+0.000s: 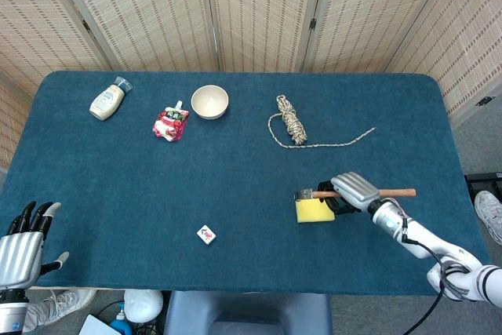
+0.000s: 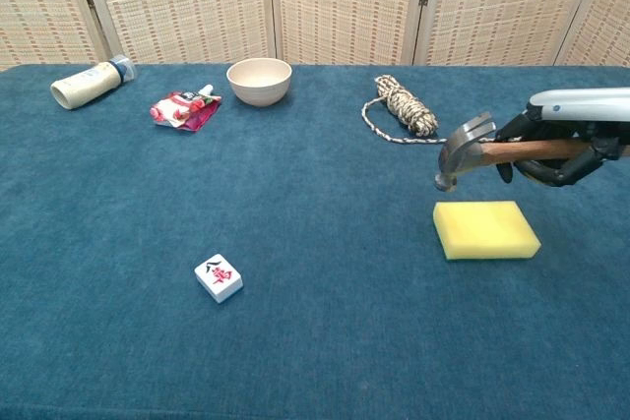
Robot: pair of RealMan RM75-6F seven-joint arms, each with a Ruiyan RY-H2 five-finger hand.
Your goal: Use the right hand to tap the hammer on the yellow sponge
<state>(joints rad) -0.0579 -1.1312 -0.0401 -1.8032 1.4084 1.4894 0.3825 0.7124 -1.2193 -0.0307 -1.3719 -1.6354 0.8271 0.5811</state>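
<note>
The hammer [image 2: 471, 148] was held above the table, its wooden handle running out to the right and its metal head hanging just over the far-left corner of the yellow sponge [image 2: 486, 229], apart from it in the chest view. The right hand [image 2: 566, 145] gripped the handle close behind the head, fingers [image 2: 551, 172] curled under the wood and the silver back of the hand on top. In the head view the hammer [image 1: 357, 192] lay across the upper edge of the yellow sponge [image 1: 313, 211], with the handle's free end sticking out past the right hand [image 1: 353, 191] toward the right edge of the table [image 1: 235, 186]. The sponge sat flat on the blue cloth in the near-right part of the table.

Behind it lay a coiled rope [image 1: 293, 125] with one loose end trailing to the right. Further left along the back stood a cream bowl [image 1: 209, 102], a red pouch [image 1: 171, 124] and a bottle [image 1: 108, 99] on its side. A small white tile [image 1: 207, 234] lay near the front edge. The left hand [image 1: 22, 242] hung off the near-left corner, holding nothing, its dark fingers apart and pointing up
</note>
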